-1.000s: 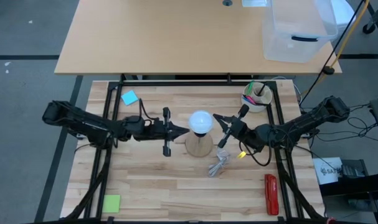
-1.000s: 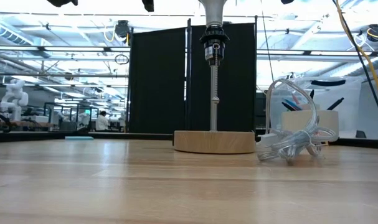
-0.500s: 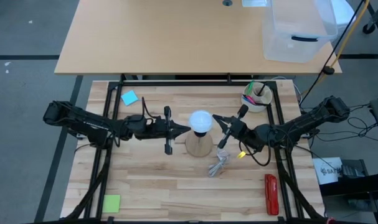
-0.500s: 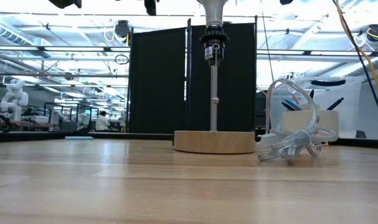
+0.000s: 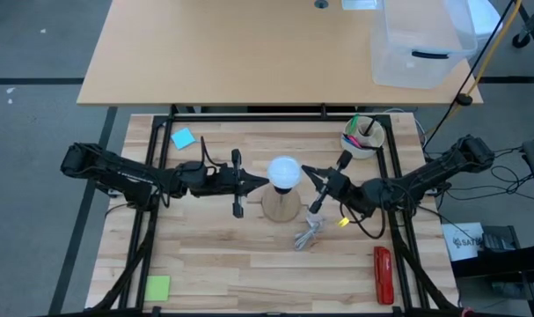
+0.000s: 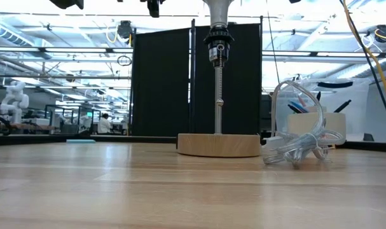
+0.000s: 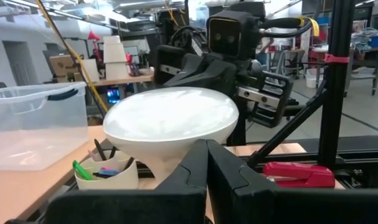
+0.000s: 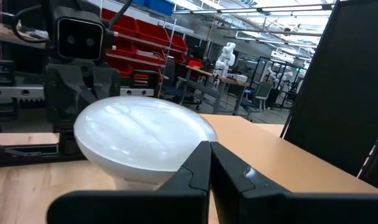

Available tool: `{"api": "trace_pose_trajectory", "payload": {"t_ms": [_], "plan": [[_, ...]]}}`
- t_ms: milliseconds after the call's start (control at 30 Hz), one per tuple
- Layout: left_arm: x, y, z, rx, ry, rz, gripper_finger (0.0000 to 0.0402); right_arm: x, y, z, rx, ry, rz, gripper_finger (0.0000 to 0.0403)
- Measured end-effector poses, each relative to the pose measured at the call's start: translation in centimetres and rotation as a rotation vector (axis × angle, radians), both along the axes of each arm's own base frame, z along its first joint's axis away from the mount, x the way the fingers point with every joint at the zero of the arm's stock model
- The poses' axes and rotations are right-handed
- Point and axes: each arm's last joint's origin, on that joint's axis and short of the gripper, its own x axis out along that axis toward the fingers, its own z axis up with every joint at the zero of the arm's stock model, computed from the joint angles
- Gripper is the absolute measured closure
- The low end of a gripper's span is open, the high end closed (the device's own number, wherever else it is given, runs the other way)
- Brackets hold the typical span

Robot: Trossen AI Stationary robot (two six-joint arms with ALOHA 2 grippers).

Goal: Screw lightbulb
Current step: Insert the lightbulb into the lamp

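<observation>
Already the round white lightbulb (image 5: 283, 171) sits atop the black socket on the round wooden base (image 5: 281, 208), with the left gripper (image 5: 265, 183) and right gripper (image 5: 305, 168) flanking it, both clenched on nothing. To seat it well, each fingertip should probably nudge the globe in small turns, pressing lightly so the wooden base stays put.

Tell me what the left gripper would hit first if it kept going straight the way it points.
Most likely the lightbulb. The left gripper, shut, points right at it from the left, with its tips already at the bulb's edge in the high view. The left wrist view shows the globe directly ahead. Whether they already touch is unclear.
</observation>
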Motion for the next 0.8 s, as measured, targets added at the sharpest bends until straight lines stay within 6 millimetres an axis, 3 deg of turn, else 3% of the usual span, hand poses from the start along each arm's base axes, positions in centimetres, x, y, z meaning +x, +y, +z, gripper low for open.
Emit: {"api": "trace_pose_trajectory", "payload": {"t_ms": [367,800], "plan": [[0.0,0.0,0.0,-0.001,0.001,0.005,0.0401,-0.1,0.5,-0.2,0.021,0.005,0.026,0.0403],[0.1,1.4,-0.1,-0.028,0.007,0.063,0.0401,-0.4,1.8,-0.3,0.011,0.014,0.119,0.0403]]}}
